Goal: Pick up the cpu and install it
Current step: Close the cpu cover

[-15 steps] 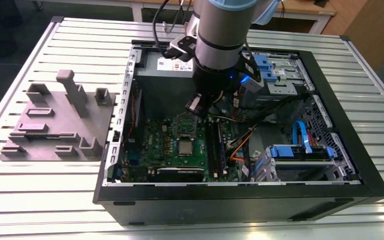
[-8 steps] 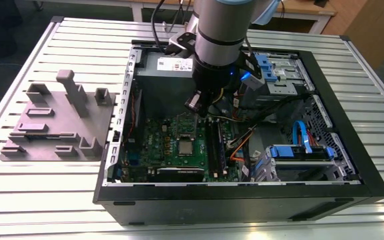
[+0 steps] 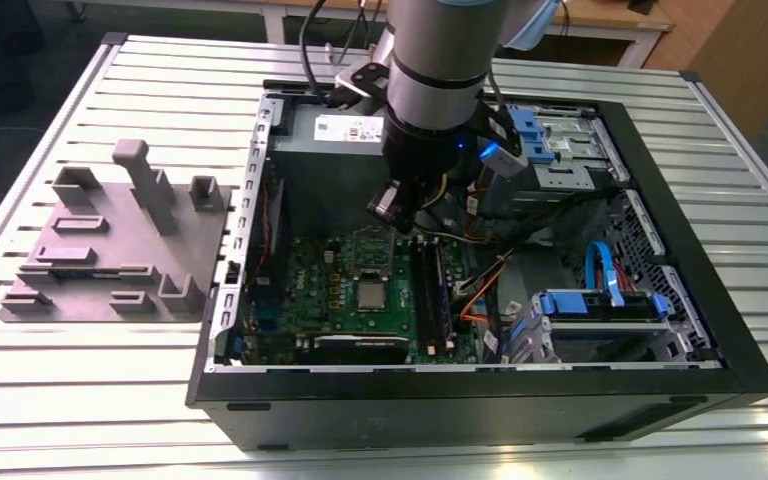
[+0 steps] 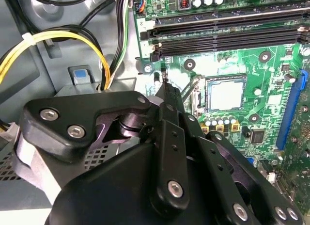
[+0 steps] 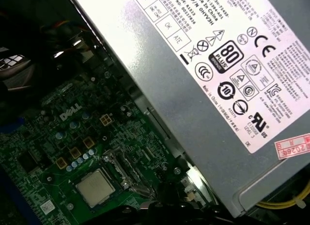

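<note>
While I hold over the open case, my gripper [image 3: 404, 205] hangs above the upper part of the motherboard [image 3: 344, 300], just below the power supply box [image 3: 331, 135] in the exterior view; in the second wrist view the fingers [image 4: 167, 96] look drawn together to a thin tip with nothing between them. Cpu [image 3: 375, 294] sits flat in its socket on the board, apart from the gripper; I see it in both wrist views too [image 4: 225, 93] [image 5: 95, 187], with the socket lever side nearest the gripper. Room is tight: power supply wall right beside the fingers, a yellow-and-black cable bundle [image 4: 72, 38] on the other side, memory slots [image 4: 227, 33] just past the socket. To the exterior view's right, more cables and the blue-tabbed drive cage [image 3: 604, 305] crowd the bay; case rim [image 3: 491, 385] fences everything in. Arm [image 3: 444, 60] comes down near vertical from the top of the exterior view, wrist straight over the board. Outside the case, to the exterior view's left, a grey fixture plate [image 3: 117, 250] rests on the slatted table [image 3: 91, 400], well apart.
</note>
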You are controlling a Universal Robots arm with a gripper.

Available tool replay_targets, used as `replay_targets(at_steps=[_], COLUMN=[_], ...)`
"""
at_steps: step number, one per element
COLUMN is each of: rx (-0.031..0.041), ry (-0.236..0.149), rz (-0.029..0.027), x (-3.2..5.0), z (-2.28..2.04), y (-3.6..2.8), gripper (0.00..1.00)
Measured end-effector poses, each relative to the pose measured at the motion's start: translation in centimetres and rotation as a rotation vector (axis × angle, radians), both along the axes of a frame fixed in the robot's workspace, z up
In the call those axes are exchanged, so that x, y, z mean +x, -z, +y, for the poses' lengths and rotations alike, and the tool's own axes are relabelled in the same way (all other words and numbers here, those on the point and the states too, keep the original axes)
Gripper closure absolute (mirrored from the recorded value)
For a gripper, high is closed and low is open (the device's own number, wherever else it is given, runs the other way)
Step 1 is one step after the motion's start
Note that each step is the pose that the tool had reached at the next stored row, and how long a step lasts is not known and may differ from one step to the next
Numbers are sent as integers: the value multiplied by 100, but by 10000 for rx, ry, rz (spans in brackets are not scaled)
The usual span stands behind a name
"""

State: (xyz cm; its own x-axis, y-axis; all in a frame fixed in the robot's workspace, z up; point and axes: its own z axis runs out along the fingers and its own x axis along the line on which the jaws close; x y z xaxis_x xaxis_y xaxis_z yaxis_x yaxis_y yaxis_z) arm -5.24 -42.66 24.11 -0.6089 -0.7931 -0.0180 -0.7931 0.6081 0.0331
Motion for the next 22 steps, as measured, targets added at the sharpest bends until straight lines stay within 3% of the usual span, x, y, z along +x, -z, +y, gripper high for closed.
replay_targets(at_steps=[22], rx=[18], ry=[-19], rz=[1], x=[-17], z=[0], y=[-47], gripper=[90])
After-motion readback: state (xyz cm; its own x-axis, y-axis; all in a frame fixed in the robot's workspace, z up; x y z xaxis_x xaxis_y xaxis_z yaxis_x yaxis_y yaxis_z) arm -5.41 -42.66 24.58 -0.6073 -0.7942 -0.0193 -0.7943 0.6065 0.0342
